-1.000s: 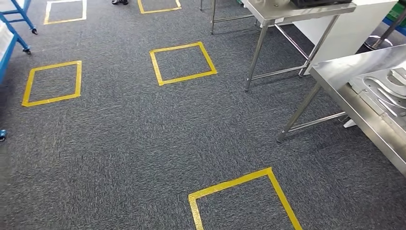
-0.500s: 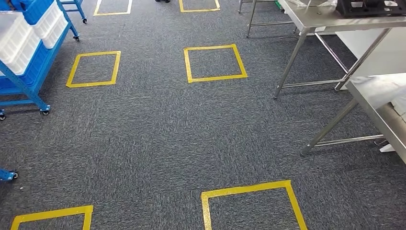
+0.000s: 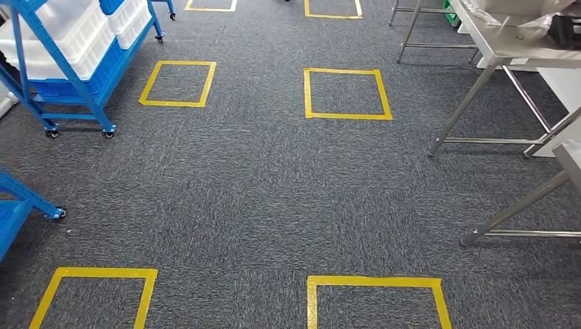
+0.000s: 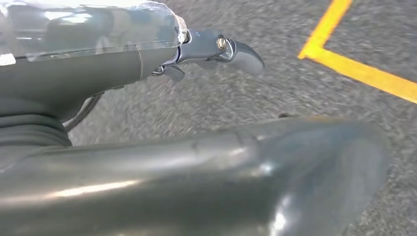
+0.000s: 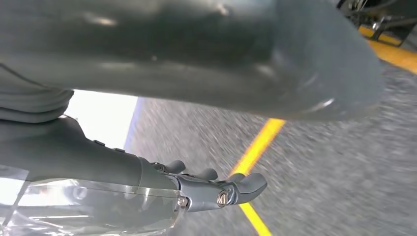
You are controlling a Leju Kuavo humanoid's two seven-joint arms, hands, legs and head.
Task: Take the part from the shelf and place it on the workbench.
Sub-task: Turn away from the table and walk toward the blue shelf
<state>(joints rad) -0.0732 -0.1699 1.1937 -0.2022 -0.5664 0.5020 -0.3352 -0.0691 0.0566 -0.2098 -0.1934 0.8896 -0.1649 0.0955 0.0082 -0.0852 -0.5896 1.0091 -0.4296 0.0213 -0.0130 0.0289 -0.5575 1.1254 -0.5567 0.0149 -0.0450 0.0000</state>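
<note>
Although I cannot yet make out the part itself, I judge it must be somewhere on the blue shelf (image 3: 65,68) at the far left of the head view, where white bins (image 3: 58,34) sit on the blue levels; their contents are too small to tell. Both of my hands hang low over the carpet (image 3: 260,199): the left hand (image 4: 147,88) and the right hand (image 5: 147,123) each show loosely parted fingers with nothing between them, so I take them as empty. On the right side stands a steel workbench (image 3: 510,44) with some wrapped objects on it, well apart from the shelf, and yellow tape squares (image 3: 346,92) mark the floor between. I think the step in hand is the approach to the shelf, with nothing picked. The next move calls for facing the shelf squarely and stopping near enough to reach a bin without touching the frame.
</note>
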